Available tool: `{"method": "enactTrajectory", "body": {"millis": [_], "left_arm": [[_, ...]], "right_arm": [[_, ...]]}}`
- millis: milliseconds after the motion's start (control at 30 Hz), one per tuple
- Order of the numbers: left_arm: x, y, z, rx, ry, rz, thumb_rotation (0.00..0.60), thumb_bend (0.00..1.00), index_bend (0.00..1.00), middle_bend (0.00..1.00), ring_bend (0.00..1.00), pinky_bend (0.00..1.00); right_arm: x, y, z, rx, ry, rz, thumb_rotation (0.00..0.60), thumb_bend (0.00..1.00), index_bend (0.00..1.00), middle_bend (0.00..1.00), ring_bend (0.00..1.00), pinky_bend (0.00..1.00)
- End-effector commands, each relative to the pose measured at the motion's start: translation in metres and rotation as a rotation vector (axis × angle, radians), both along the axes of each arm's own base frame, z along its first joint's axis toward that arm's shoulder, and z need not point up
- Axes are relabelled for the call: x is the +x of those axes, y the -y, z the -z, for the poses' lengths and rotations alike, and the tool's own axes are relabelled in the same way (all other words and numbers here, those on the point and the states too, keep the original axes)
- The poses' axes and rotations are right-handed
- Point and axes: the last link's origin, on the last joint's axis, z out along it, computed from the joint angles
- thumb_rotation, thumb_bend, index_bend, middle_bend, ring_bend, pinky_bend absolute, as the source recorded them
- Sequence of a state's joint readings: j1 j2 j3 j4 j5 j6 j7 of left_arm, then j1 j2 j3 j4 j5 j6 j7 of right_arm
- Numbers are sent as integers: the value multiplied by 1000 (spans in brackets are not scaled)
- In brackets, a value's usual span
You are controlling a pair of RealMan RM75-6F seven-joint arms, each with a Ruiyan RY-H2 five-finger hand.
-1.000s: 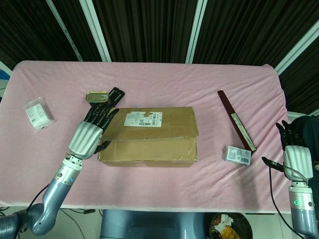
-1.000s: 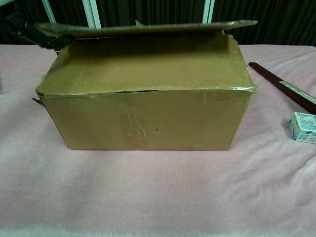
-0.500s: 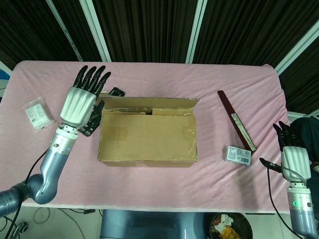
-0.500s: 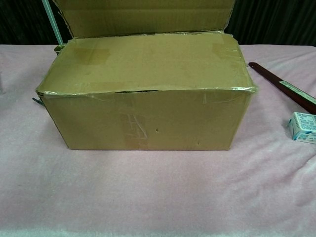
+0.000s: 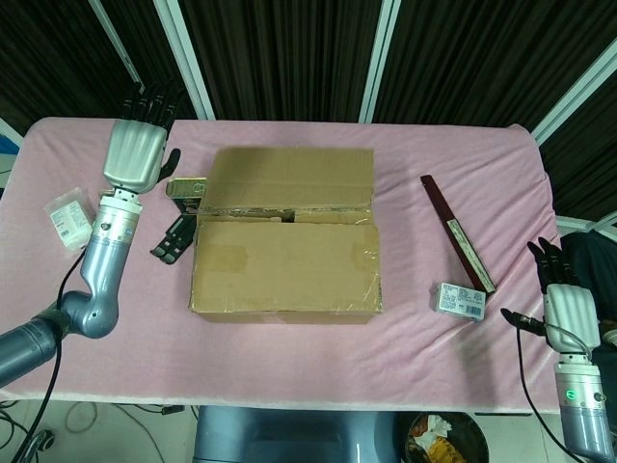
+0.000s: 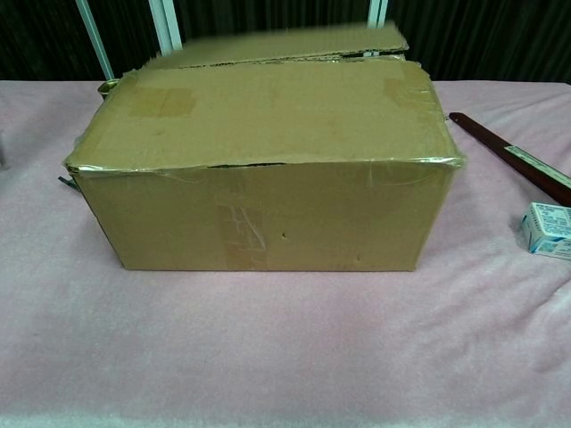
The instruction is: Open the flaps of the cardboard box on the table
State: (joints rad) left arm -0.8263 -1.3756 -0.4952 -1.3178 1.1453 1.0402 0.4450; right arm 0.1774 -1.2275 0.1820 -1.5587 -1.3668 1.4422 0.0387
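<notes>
- Head view: the far flap (image 5: 289,176) of the cardboard box (image 5: 285,266) now lies thrown back past the box's far edge, where half a second ago it stood upright and a second ago was partly raised by the left hand (image 5: 135,152). That hand has lifted clear to the table's far left corner, fingers straight and released, holding nothing.
- Head view: the near flap (image 5: 287,262) still lies flat over the box, which sits mid-table on the pink cloth (image 5: 453,367); by the look of it, one long flap is done and this one is next.
- Head view: the right hand (image 5: 569,307) hangs off the table's right edge, fingers extended and empty, barely moved.
- Chest view: the far flap (image 6: 285,45) appears blurred and low behind the box top (image 6: 268,111), where earlier it rose tall; it seems caught mid-fall. Neither hand shows here.
</notes>
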Motion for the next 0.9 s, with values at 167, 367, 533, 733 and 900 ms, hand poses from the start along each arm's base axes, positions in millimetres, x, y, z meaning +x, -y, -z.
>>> {"method": "enactTrajectory", "body": {"millis": [167,367,533,733,900], "left_arm": [[-55,69,-20,-39,214,-39,600,248,0,0,0,0],[-105,130,-31,-28,253,-102,600,248,0,0,0,0],[-138,166,-32,-5,261,-146,600,248,0,0,0,0],[-168,194,-28,10,291,-184,600,248,0,0,0,0],[-176,196,-27,-4,319,-188,600,248,0,0,0,0]], "right_arm": [[15,8,-7,0,20,-32,600,202,0,16,25,245],[47,31,-15,14,51,-98,600,297,72,197,193,343],[95,57,-19,53,101,-180,600,365,149,316,332,429],[157,86,-9,150,141,-259,600,388,166,319,335,429],[201,107,7,231,149,-294,600,388,167,319,335,429]]}}
